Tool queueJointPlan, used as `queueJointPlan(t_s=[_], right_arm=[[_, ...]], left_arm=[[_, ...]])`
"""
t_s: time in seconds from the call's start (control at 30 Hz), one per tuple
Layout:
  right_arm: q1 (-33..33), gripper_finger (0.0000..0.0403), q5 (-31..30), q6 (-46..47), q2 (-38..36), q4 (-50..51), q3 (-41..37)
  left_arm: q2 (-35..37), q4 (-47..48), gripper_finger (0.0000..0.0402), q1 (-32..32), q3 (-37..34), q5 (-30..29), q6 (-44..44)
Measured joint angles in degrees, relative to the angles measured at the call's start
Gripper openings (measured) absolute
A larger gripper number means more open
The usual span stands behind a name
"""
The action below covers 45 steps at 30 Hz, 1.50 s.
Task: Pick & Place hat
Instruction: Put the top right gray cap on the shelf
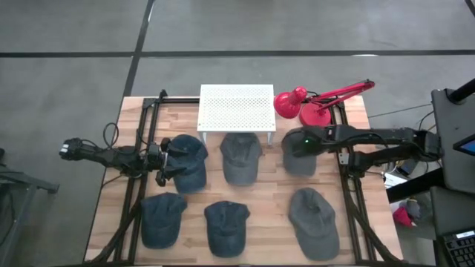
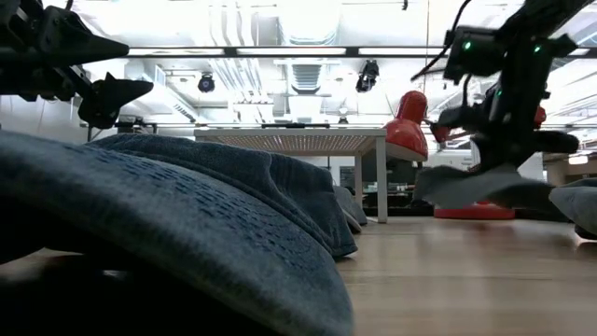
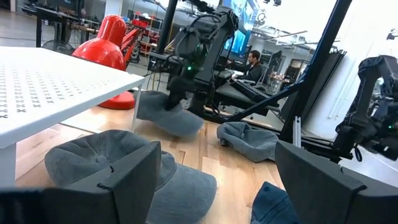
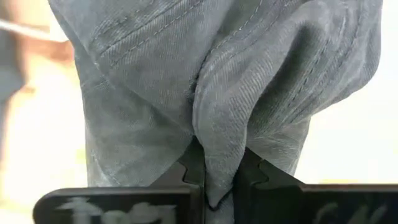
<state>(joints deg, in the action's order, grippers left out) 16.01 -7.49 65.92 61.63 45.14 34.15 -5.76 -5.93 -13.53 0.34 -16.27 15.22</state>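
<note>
Several caps lie on the wooden table. My right gripper (image 1: 300, 143) is shut on a grey cap (image 1: 299, 159) at the table's right, near the red lamp. The low view shows that cap (image 2: 478, 187) hanging clear of the tabletop, and it shows too in the left wrist view (image 3: 169, 115). My left gripper (image 1: 168, 165) hovers open over a dark blue cap (image 1: 187, 162) at the table's left. It stays above that cap (image 2: 187, 187) in the low view (image 2: 98, 89) and touches nothing. The other caps rest on their brims and crowns. My right gripper pinches a raised fold of the grey cap's crown cloth (image 4: 219, 165) between its two fingers (image 4: 193, 168). It comes at the cap from above, pointing down. The cap hangs below the fingers, lifted clear of the table, with its brim (image 2: 522, 193) roughly level.
A white perforated stand (image 1: 237, 107) sits at the table's far middle, with a red desk lamp (image 1: 312, 104) to its right. A grey cap (image 1: 241, 157) lies in the middle. Two blue caps (image 1: 163, 219) (image 1: 225, 226) and a grey one (image 1: 315, 219) lie near the front. A person (image 3: 252, 62) sits beyond the table.
</note>
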Motion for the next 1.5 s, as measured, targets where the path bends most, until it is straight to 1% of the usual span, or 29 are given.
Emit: queueJointPlan(t_s=[0.13, 0.37, 0.5, 0.63, 0.83, 0.9, 0.97, 1.0, 1.07, 1.17, 1.27, 1.37, 1.5], right_arm=[[0.00, 0.0025, 3.88, -1.55, -5.40, 0.94, 0.03], [-0.10, 0.0025, 14.62, -6.30, -13.60, 0.09, 0.11], [-0.54, 0.0025, 19.46, -8.63, -17.17, -4.17, 0.11], [-1.36, 0.0025, 23.15, -10.88, -19.57, -14.20, 0.13], [-2.80, 0.0025, 24.01, -13.41, -19.75, -39.07, 0.23], [-2.94, 0.0025, 22.69, -13.91, -18.78, -47.07, 0.26], [-3.04, 0.0025, 19.28, -14.46, -17.42, -53.40, 0.31], [-3.04, 0.0025, 17.28, -14.71, -16.65, -54.50, 0.67], [-3.02, 0.0025, 12.83, -15.47, -14.76, -53.15, 2.49], [-3.02, 0.0025, 6.59, -17.29, -11.06, -46.82, 7.38], [-3.02, 0.0025, 0.91, -18.27, -6.37, -38.97, 13.96], [-2.99, 0.0025, -4.26, -18.30, -0.93, -30.28, 21.65], [-2.99, 0.0038, -10.93, -16.23, 6.83, -15.87, 33.50]], left_arm=[[0.00, 0.00, 0.0317, 0.02, 0.00, 0.00, 0.00], [0.00, -0.01, 0.0317, 0.02, 0.00, 0.00, 0.00], [0.00, 0.00, 0.0317, 0.00, 0.00, 0.00, 0.00], [0.00, 0.00, 0.0317, 0.01, 0.00, 0.00, 0.00], [0.02, 0.00, 0.0317, 0.02, 0.00, -0.09, 0.00], [0.01, 0.00, 0.0317, -0.01, 0.00, -0.09, -0.01], [0.00, 0.01, 0.0317, -0.01, 0.00, -0.09, -0.01], [0.00, 0.02, 0.0317, -0.01, 0.00, -0.13, 0.00], [0.02, -0.02, 0.0317, 0.02, 0.00, -0.13, 0.00], [0.00, -0.02, 0.0317, 0.02, 0.00, -0.13, 0.00], [0.02, -0.02, 0.0317, 0.01, 0.00, -0.13, 0.00], [0.00, -0.01, 0.0317, 0.01, 0.00, -0.13, 0.00], [0.02, -0.02, 0.0317, 0.01, 0.00, -0.13, 0.00]])
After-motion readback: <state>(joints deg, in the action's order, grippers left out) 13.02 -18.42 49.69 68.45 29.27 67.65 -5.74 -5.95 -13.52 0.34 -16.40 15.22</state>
